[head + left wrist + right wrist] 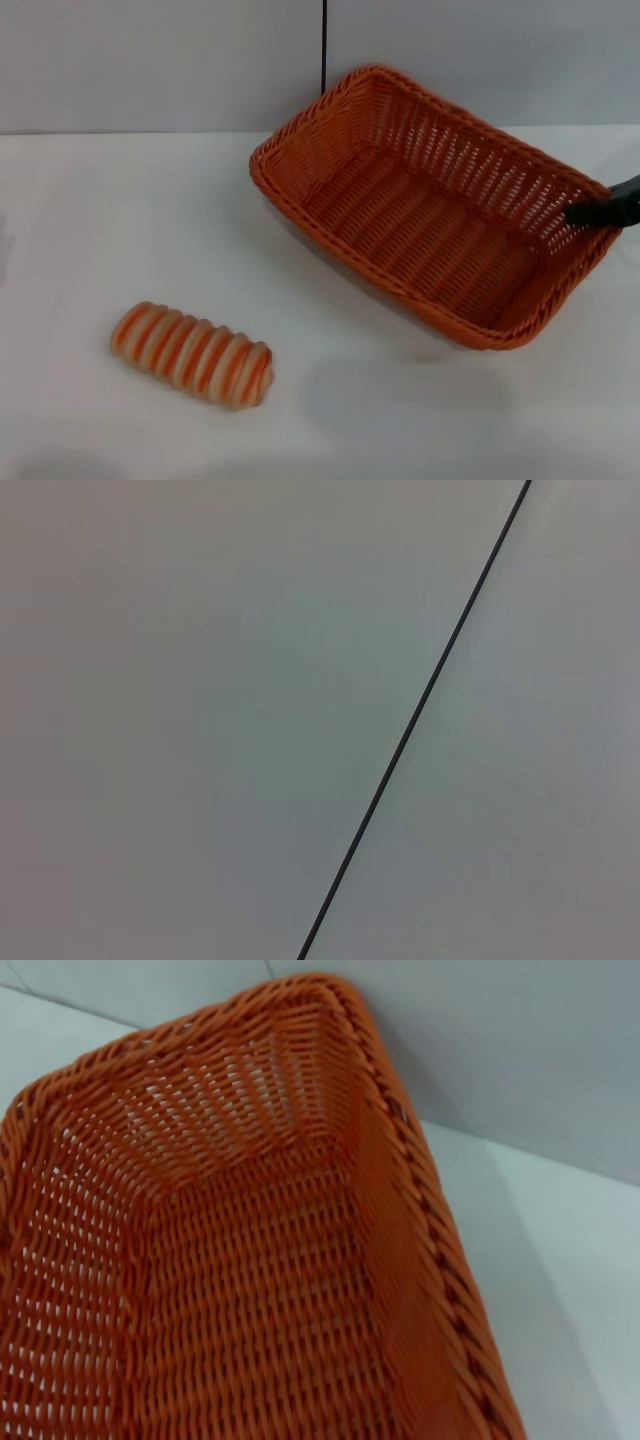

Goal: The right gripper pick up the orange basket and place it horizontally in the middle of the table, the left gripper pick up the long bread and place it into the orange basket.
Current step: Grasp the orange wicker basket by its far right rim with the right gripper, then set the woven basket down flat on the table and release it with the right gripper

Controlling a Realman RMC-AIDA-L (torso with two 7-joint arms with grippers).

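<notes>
From the head view we see the orange basket (pixel 430 200) lying on the white table (pixel 100 220), its long axis running diagonally, one short end toward the back wall and the other toward the table's right edge. The right gripper (pixel 607 208) reaches in from that edge and its dark fingers sit at the basket's right-hand rim – they look to straddle the braided wall, so we judge they are pinching it, though only the tips show and the rest of the arm is cut off. The long bread (pixel 192 354) lies left of the basket and nearer the robot, well apart from it, its long axis also slightly diagonal. The left gripper is nowhere in this view.

The left wrist view gives us only a plain grey wall (pixel 200 720) crossed by a thin dark seam (pixel 415 720); no fingers, no bread, so we cannot tell how that gripper stands.

The right wrist view looks straight down into the basket (pixel 250 1290) from its rim, along its long axis toward the far short end, with a strip of table (pixel 560 1260) beyond the basket's side wall. The gripper's own fingers do not show here.

What the coming move turns on – we judge – is the basket's slant: it has to be turned to lie crosswise and brought toward the middle of the table, closer to the bread.
</notes>
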